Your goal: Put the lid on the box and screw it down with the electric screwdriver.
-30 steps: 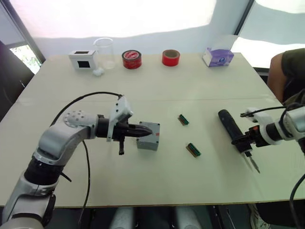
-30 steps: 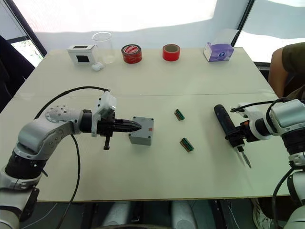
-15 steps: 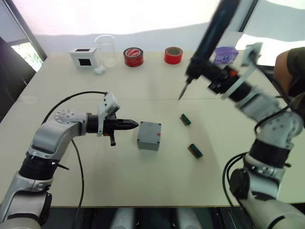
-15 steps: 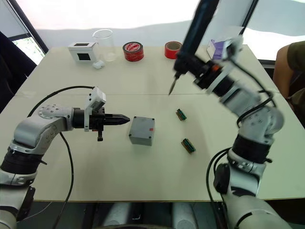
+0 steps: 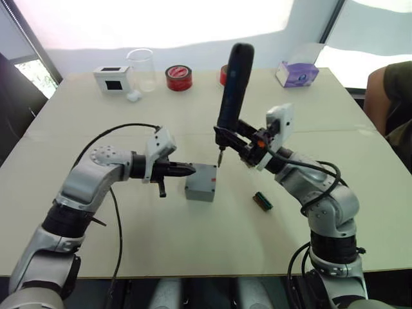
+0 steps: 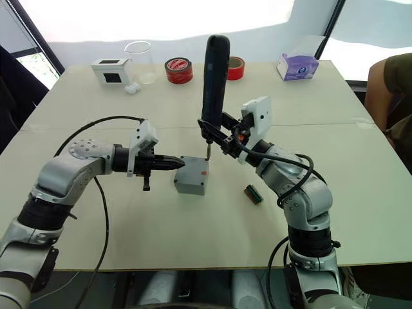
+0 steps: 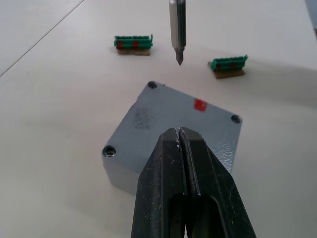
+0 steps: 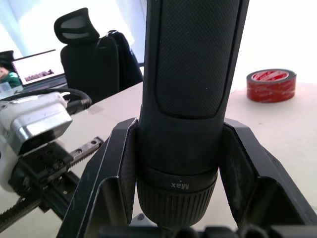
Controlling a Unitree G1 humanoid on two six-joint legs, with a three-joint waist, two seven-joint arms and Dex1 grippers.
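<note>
Table (image 5: 193, 251): flat and pale, carrying everything.
Electric screwdriver (image 5: 230, 84): upright, rigid, likely top-heavy; right gripper (image 8: 173, 163) clamps its lower barrel, bit hovering near the box's far corner.
Box (image 7: 168, 144): mid-table with lid (image 7: 185, 116) seated; stiff, light, likely to slide.
Left gripper (image 7: 184, 148): fingers together, tips at the box's side.

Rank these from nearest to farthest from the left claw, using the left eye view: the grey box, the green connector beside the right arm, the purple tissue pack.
1. Grey box, right at the left claw tips.
2. Green connector, farther to the right.
3. Purple tissue pack, far right corner of the table.
</note>
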